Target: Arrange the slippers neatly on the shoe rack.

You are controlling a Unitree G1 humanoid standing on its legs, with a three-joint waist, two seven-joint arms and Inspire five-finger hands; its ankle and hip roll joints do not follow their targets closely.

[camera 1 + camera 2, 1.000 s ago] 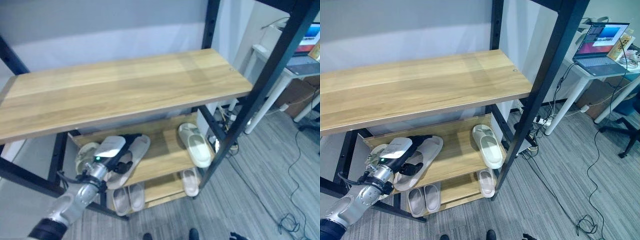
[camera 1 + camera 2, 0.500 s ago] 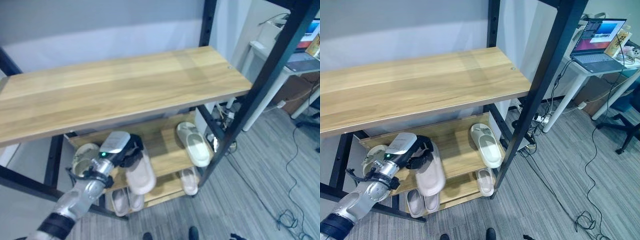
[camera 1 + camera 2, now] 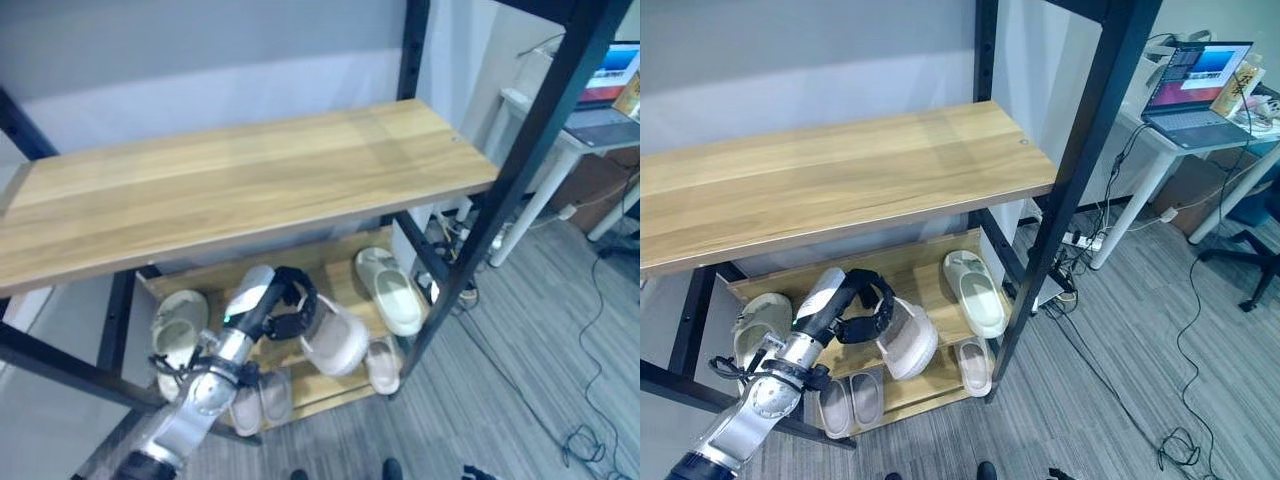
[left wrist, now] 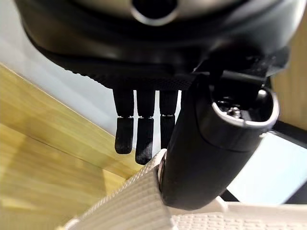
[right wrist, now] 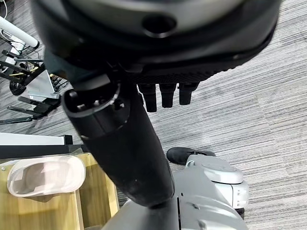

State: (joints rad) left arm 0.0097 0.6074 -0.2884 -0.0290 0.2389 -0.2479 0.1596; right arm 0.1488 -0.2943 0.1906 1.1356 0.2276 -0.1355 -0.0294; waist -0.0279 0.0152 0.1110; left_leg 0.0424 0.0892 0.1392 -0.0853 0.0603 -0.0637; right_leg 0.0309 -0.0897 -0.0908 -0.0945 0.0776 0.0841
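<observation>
Held slipper: a pale slipper (image 3: 335,341) hangs in the air in front of the rack's middle shelf (image 3: 330,290), tipped on its side with the opening facing outward, above the bottom shelf's front edge.
Step in hand: carrying this slipper to a spot on the rack; I judge the open middle-shelf space between the two resting slippers to be the natural place.
Doing it well: turn the sole down before lowering, keep clear of the top board (image 3: 240,180), and line the toe up with the cream slipper (image 3: 390,290) at the shelf's right end.
Left hand: the left hand (image 3: 283,309) has its fingers curled round the slipper's strap, thumb pressed against the ribbed cloth (image 4: 139,201) in the wrist view.
Right hand: the right hand (image 5: 165,93) is away from the rack over grey floor, fingers open and holding nothing.
Other slippers: one (image 3: 178,318) at the middle shelf's left end; a pair (image 3: 262,400) and a single (image 3: 381,364) on the bottom shelf.
Risk: the strap grip may let the slipper swing.
</observation>
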